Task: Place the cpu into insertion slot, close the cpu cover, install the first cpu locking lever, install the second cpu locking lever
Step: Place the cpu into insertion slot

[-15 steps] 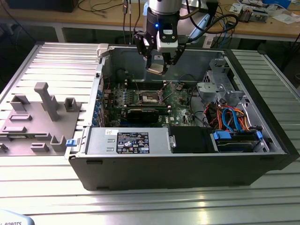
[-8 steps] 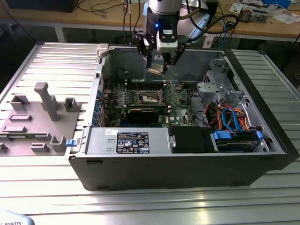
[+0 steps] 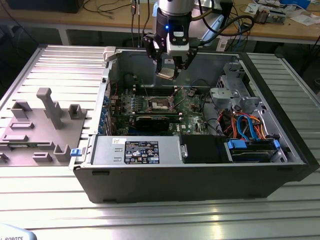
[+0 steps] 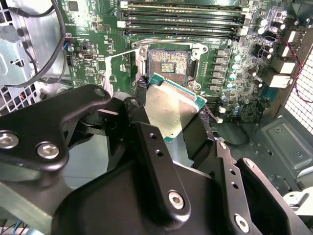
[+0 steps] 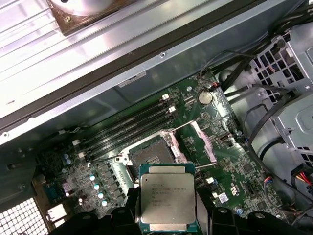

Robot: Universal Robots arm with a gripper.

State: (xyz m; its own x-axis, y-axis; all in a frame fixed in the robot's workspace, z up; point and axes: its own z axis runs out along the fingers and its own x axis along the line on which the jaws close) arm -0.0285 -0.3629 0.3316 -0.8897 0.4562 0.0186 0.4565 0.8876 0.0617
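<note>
My gripper (image 3: 170, 71) hangs above the open computer case, shut on the cpu (image 3: 167, 74), a flat square chip with a pale metal face. Both wrist views show the cpu (image 4: 172, 108) (image 5: 167, 195) pinched at two opposite edges between the black fingers (image 4: 146, 139). The insertion slot (image 5: 148, 154) (image 4: 168, 60) lies open and bare on the green motherboard (image 3: 192, 112), below the chip and apart from it. In the first wrist view the cpu cover (image 5: 203, 142), a silvery frame, is flipped open beside the slot, with thin metal levers standing off around it.
A grey power-supply box (image 3: 135, 150) fills the case's near side. A drive cage with blue and orange cables (image 3: 250, 127) sits on the exterior view's right. Long black memory slots (image 5: 131, 123) run beside the socket. A grey fixture block (image 3: 45, 125) stands on the table outside.
</note>
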